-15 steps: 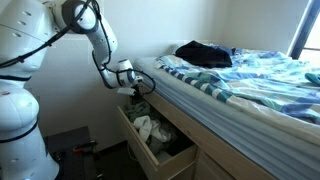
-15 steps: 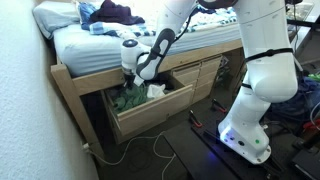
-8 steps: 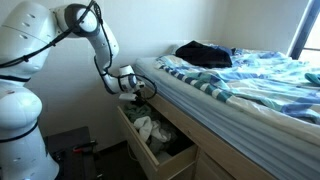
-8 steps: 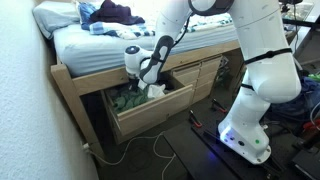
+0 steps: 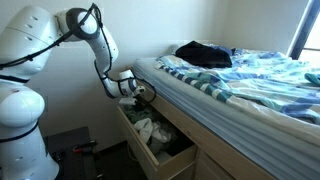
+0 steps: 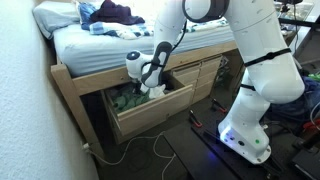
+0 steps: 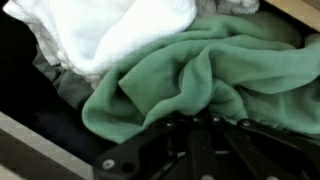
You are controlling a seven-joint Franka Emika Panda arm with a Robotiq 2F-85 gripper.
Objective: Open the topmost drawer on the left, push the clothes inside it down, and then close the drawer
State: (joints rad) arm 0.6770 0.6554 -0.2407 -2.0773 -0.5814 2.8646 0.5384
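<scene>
The topmost drawer (image 6: 150, 120) of pale wood stands pulled out from under the bed; in an exterior view its side wall (image 5: 134, 138) shows. The clothes (image 5: 150, 128) lie heaped inside it, white, green and dark. In the wrist view a green garment (image 7: 215, 70) fills the middle and a white one (image 7: 110, 30) lies above it. My gripper (image 7: 200, 118) is shut, holds nothing, and its tips rest against the green cloth. In both exterior views the gripper (image 5: 138, 93) (image 6: 152, 88) hangs at the drawer's back end, just under the bed frame.
The bed (image 5: 240, 85) with blue-and-white striped bedding and a black garment (image 5: 203, 53) overhangs the drawer. More drawer fronts (image 6: 205, 72) run along the bed frame. A white cable (image 6: 150, 150) lies on the floor in front. The robot base (image 6: 250, 130) stands close by.
The gripper has come down from the bed-frame edge into the open drawer, onto the clothes. It has stayed shut, and the drawer has not moved.
</scene>
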